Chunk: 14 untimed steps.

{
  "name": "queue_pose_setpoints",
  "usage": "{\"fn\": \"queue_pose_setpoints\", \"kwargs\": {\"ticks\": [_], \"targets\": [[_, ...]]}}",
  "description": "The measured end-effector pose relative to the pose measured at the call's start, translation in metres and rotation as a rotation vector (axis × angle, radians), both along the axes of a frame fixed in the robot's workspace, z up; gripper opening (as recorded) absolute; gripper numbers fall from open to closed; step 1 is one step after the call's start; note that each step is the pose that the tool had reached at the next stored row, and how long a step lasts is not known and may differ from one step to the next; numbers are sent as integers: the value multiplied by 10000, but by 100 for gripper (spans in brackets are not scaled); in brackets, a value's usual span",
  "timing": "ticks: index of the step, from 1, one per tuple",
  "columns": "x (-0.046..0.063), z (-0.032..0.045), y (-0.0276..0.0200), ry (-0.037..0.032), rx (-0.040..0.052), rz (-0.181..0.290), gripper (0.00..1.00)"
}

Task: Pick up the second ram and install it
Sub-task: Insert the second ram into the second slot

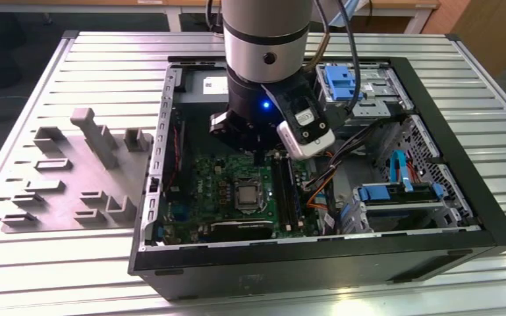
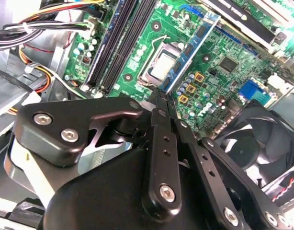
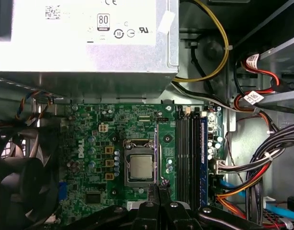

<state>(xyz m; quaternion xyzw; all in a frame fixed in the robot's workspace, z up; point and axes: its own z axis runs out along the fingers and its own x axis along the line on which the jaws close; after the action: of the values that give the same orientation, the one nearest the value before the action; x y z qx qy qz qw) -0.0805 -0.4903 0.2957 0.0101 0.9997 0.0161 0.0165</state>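
My gripper (image 2: 160,96) is shut on the second ram (image 2: 192,48), a thin blue-green stick with dark chips that reaches out from the fingertips. It hangs over the processor socket (image 3: 140,166) of the green motherboard (image 1: 226,191). In the first wrist view the ram (image 3: 156,143) shows edge-on above the gripper (image 3: 155,188). The long black memory slots (image 3: 190,153) lie beside it, a short way off. In the exterior view the gripper (image 1: 257,157) is low inside the open computer case, next to the slots (image 1: 284,187).
A grey power-supply box (image 3: 84,43) sits just beyond the motherboard. A black fan (image 2: 252,143) and bundled cables (image 3: 262,163) flank the board. Blue drive brackets (image 1: 394,191) sit in the case's right side. Grey holder blocks (image 1: 77,178) stand on the slatted table outside the case.
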Motion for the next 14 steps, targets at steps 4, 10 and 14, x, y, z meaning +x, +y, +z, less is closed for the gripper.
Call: {"fn": "queue_pose_setpoints", "kwargs": {"ticks": [4,10,14], "targets": [[60,-9,0,-1,1,-1,12],[217,-17,0,-1,1,-1,12],[343,-21,0,-1,1,-1,12]]}}
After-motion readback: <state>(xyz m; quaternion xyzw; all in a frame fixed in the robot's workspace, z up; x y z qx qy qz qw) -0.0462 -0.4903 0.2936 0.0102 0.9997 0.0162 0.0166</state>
